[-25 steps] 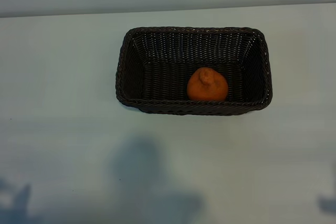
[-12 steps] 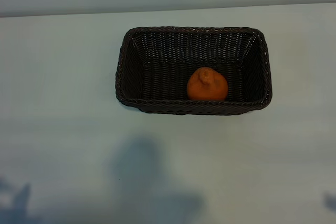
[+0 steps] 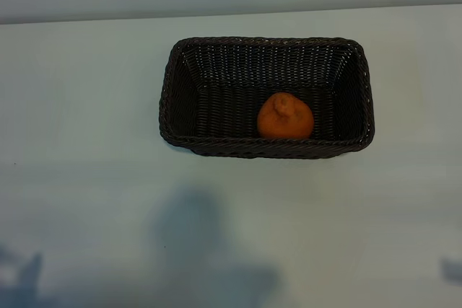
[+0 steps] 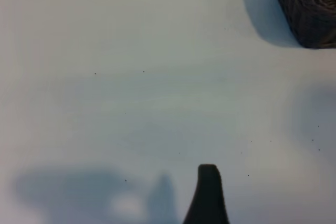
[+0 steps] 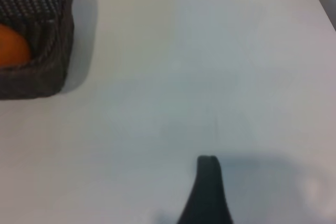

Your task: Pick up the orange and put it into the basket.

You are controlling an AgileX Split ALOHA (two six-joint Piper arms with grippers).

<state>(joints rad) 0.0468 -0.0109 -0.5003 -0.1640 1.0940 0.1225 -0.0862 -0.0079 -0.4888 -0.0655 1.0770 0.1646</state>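
orange (image 3: 285, 117) lying inside basket (image 3: 216, 146), right of centre, against its near wall | table (image 3: 86, 106) carries the basket | my left end effector (image 4: 207, 192) spread, holding nothing, over bare table near-left of basket | my right end effector (image 5: 207, 190) spread, holding nothing, over bare table near-right of basket

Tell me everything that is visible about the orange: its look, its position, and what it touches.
The orange is a small round fruit with a dull, deep orange peel and a bumpy knob at its stem end, which faces up and toward the far side. It looks whole. It lies inside the dark woven basket, on the floor, close to the near wall and right of the middle. No pincer is near it. In the right wrist view only a slice of the orange shows over the rim.
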